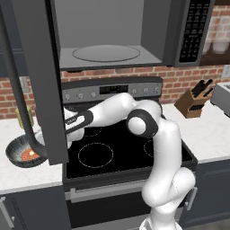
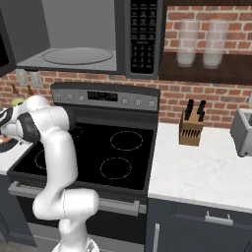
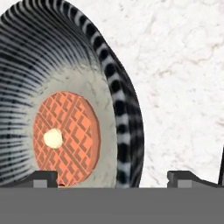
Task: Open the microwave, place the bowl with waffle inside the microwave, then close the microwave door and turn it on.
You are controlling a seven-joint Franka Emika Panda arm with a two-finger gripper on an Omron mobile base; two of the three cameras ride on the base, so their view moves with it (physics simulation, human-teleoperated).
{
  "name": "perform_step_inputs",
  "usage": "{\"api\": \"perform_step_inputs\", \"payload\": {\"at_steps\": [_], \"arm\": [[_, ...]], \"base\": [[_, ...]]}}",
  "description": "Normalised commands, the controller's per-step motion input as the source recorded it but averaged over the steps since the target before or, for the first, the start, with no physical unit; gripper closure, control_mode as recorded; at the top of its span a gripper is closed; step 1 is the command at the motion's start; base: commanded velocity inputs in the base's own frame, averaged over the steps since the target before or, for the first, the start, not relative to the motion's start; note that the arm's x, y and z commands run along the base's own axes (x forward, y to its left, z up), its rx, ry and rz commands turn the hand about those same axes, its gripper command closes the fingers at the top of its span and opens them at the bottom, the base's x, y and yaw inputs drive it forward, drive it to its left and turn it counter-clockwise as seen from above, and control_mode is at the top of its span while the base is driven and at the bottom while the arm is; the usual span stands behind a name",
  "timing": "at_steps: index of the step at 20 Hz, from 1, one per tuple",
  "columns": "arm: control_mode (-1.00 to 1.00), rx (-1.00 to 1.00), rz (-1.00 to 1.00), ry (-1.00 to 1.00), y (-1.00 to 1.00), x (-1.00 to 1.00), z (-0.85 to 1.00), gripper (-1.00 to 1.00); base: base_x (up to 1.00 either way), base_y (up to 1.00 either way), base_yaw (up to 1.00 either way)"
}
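Note:
The microwave (image 1: 173, 33) hangs over the stove with its cavity and glass turntable (image 1: 105, 53) exposed. The microwave door (image 1: 40, 81) is swung wide to the left, its bar handle (image 1: 18, 96) facing me. On the left counter, partly behind the door, sits the streaked bowl (image 1: 18, 152) holding the orange waffle (image 1: 30, 155). In the hand view my gripper (image 3: 116, 179) is open just above the bowl (image 3: 52, 65). The bowl's right rim (image 3: 127, 131) runs between the fingertips, one over the waffle (image 3: 65, 138), the other over the counter. Nothing is held.
The black stove (image 1: 112, 152) lies below the arm, its knob panel (image 1: 112, 90) behind. A knife block (image 1: 195, 101) and a toaster (image 1: 222, 96) stand on the right counter. Pale jars (image 2: 199, 44) sit on a shelf. The open door juts out over the left counter.

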Motion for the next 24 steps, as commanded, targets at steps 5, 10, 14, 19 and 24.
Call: {"api": "perform_step_inputs", "payload": {"at_steps": [5, 10, 14, 19, 24], "arm": [[-1.00, 0.00, 0.00, 0.08, 0.04, 0.00, -0.18, -1.00], [-1.00, 0.00, 0.00, 0.06, 0.00, 0.00, 0.00, 1.00], [-1.00, 0.00, 0.00, 0.04, 0.00, 0.00, 0.00, 1.00], [-1.00, 0.00, 0.00, 0.01, 0.00, -0.02, 0.00, 1.00], [-1.00, 0.00, 0.00, 0.00, -0.21, -0.38, 0.01, 1.00]], "base": [[0.00, 0.00, 0.00], [0.00, 0.00, 0.00], [0.00, 0.00, 0.00], [0.00, 0.00, 0.00], [0.00, 0.00, 0.00]]}}
